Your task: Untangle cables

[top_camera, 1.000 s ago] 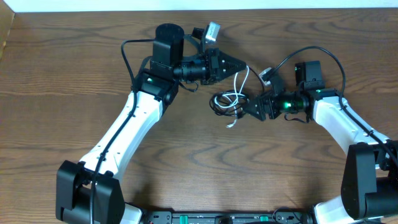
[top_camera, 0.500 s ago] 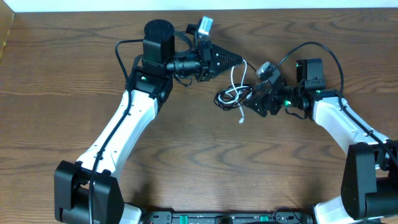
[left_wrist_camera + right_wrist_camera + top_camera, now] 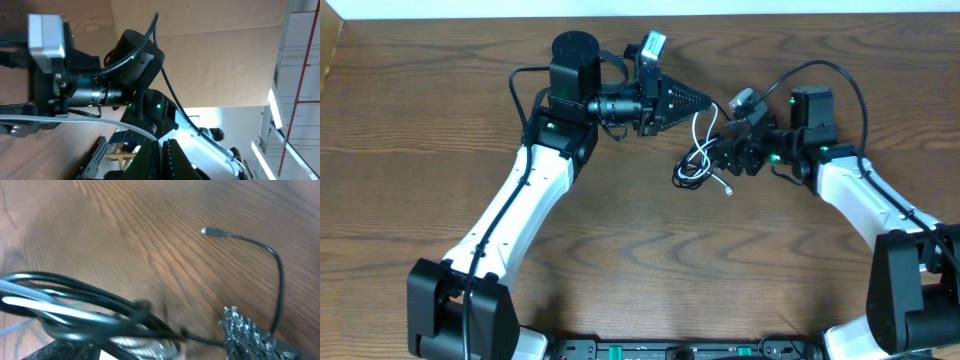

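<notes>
Hanging from the left gripper: black cable [image 3: 676,172] and white cable [image 3: 75,119] looped together.
Left gripper [image 3: 707,100]: pinched shut on white cable.
Right gripper [image 3: 722,157]: jaws apart, straddling both cables.

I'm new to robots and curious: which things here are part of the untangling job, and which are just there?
Part of the job: white cable, black cable, left gripper pinching the white cable, right gripper.

Just there: thick black wires on the arms, wooden table.
</notes>
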{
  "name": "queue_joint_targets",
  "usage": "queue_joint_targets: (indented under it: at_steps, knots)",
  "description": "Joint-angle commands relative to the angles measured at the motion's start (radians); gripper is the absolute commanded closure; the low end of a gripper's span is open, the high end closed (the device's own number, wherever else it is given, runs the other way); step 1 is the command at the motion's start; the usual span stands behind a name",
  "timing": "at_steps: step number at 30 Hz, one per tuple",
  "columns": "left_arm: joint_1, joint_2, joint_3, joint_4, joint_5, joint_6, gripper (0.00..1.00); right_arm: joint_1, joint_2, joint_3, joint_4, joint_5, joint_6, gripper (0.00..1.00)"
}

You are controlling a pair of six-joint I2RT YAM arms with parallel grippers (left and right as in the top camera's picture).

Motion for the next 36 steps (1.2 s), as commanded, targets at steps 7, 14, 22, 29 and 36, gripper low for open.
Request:
queue_joint_targets:
  at_steps: [7, 14, 22, 29, 36]
  knots:
    - [0.002, -0.026, 0.015, 0.122, 0.109, -0.134, 0.92, 0.066, -0.004, -0.003, 0.068, 0.068, 0.06, 0.45]
    - [0.002, -0.026, 0.015, 0.218, 0.125, -0.21, 0.93, 0.066, -0.004, -0.003, 0.112, 0.072, 0.147, 0.99]
    - [0.048, -0.026, 0.015, 0.217, 0.105, -0.133, 0.92, 0.045, -0.004, -0.003, -0.036, 0.402, 0.502, 0.99]
    - [0.168, -0.026, 0.015, 0.217, 0.011, -0.015, 0.92, 0.016, -0.004, -0.027, -0.201, 0.469, 0.579, 0.99]
    - [0.293, -0.026, 0.015, 0.195, -0.091, 0.081, 0.92, -0.017, -0.004, -0.122, -0.224, 0.484, 0.65, 0.99]
